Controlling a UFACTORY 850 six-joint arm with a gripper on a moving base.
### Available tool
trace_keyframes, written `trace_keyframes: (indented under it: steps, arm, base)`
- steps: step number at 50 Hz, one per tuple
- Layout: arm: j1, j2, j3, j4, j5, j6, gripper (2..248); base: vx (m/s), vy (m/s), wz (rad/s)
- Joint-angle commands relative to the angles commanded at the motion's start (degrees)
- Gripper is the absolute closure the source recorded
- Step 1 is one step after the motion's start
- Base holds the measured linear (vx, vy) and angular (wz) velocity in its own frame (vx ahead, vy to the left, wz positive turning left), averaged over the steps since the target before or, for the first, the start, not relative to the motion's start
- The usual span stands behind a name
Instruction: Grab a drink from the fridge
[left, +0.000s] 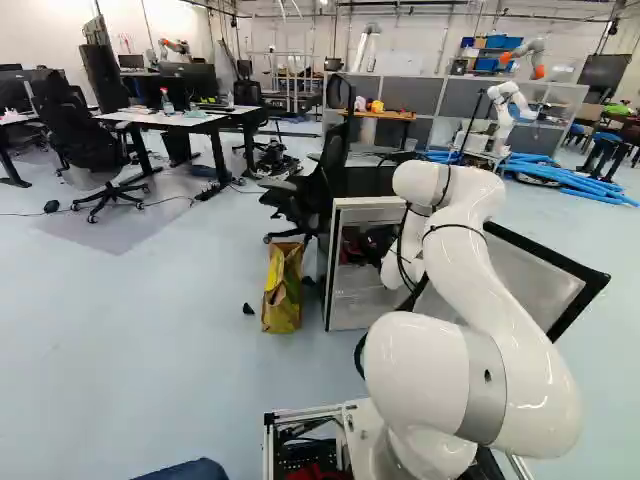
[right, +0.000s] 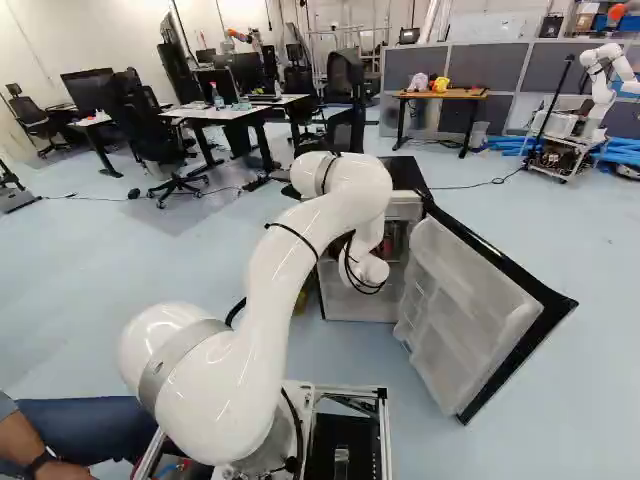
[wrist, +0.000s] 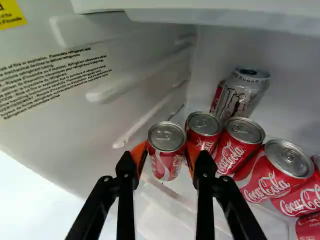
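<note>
In the left base view my gripper (left: 376, 243) shows only as a dark shape inside the open fridge (left: 352, 318); its fingertips are hidden there. Seen from the wrist, the gripper (wrist: 167, 152) is shut on a small red can (wrist: 167, 146), with orange pads (wrist: 193, 153) against both its sides. The can stands upright by the fridge's side wall. Right beside it is another red can (wrist: 204, 125), followed by a third red can (wrist: 240, 145) and several more in a row. A silver can (wrist: 242, 92) stands behind them.
The fridge door (right: 480, 310) stands wide open to the arm's right. A shelf edge (wrist: 225, 17) crosses above the cans. Beside the fridge are a yellow bag (left: 282, 288) and an office chair (left: 318, 190). Another robot (right: 600, 85) stands farther off.
</note>
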Motion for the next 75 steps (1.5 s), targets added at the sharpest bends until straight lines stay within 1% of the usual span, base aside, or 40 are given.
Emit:
trace_keyframes:
  steps: [10, 11, 15, 16, 35, 49, 75]
  arm:
    - [0.0, 0.0, 0.0, 0.0, 0.0, 0.0, 121]
    - [0.0, 0.0, 0.0, 0.0, 0.0, 0.0, 145]
    - [0.0, 0.0, 0.0, 0.0, 0.0, 0.0, 145]
    - [0.0, 0.0, 0.0, 0.0, 0.0, 0.0, 159]
    - [0.0, 0.1, 0.1, 0.0, 0.0, 0.0, 159]
    - [-0.5, 1.1, 2.4, 0.0, 0.0, 0.0, 159]
    - [-3.3, 3.6, 7.5, 0.0, 0.0, 0.0, 159]
  base:
    - [0.000, 0.000, 0.000]
    - [0.000, 0.000, 0.000]
    - [0.000, 0.000, 0.000]
    - [0.000, 0.000, 0.000]
    - [0.000, 0.000, 0.000]
    - [0.000, 0.000, 0.000]
    - [0.000, 0.000, 0.000]
